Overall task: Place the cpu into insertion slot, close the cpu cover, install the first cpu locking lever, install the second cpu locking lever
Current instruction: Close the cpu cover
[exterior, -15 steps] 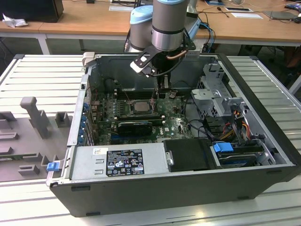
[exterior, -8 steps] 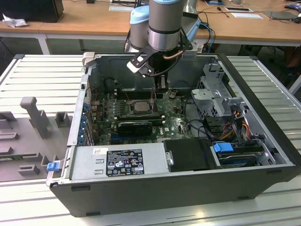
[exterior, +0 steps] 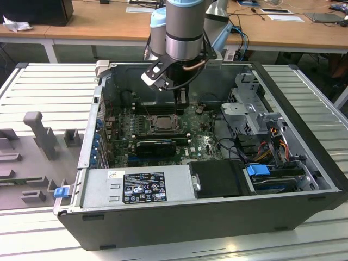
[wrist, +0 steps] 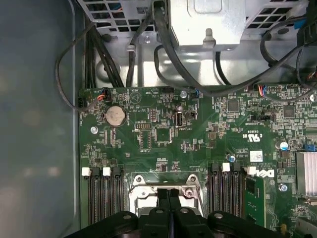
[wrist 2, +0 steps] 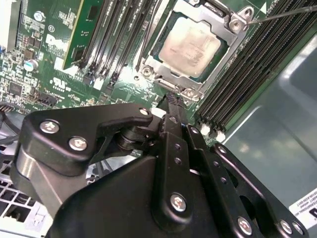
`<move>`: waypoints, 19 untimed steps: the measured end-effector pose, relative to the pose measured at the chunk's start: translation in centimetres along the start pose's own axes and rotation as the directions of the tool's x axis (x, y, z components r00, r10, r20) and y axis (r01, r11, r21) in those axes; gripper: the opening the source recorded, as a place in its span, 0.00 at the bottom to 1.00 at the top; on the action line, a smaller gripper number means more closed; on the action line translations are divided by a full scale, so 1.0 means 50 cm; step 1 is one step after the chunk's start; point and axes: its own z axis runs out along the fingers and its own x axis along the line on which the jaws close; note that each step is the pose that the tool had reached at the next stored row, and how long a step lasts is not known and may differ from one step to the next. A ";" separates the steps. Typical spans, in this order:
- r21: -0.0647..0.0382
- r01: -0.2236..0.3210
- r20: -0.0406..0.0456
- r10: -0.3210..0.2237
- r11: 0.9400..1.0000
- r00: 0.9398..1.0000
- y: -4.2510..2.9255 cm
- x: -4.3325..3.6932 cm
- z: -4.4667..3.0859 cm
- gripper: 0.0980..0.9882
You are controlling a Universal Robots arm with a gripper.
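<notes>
The cpu (wrist 2: 195,44) lies flat in the insertion slot (exterior: 163,120), its pale metal face showing through the cut-out of the cpu cover (wrist 2: 159,63), which is down over it. A thin locking lever (wrist 2: 282,14) sticks out from one corner of the socket. My gripper (exterior: 181,102) hangs just above the socket's edge inside the open case. In both wrist views its black fingers (wrist: 168,198) are pressed together with nothing seen between them, and the tip (wrist 2: 171,99) is close to the frame's screw corner. The socket frame (wrist: 143,183) shows partly behind the fingers.
Long black memory slots (wrist 2: 247,64) flank the socket on both sides. A black shroud (exterior: 220,178), power supply (exterior: 138,187) and drive cage (exterior: 247,106) with cables (wrist: 163,44) crowd the grey case (exterior: 304,136). Grey fixtures (exterior: 41,136) stand at the exterior view's left.
</notes>
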 end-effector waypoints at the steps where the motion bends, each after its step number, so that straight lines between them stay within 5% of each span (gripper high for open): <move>1: 0.000 0.000 0.000 0.000 1.000 1.000 -0.002 0.000 0.002 0.01; 12: 0.000 0.001 -0.001 -0.001 1.000 1.000 -0.013 0.000 0.004 0.01; 19: 0.001 0.003 0.000 -0.003 1.000 1.000 -0.041 -0.002 0.018 0.01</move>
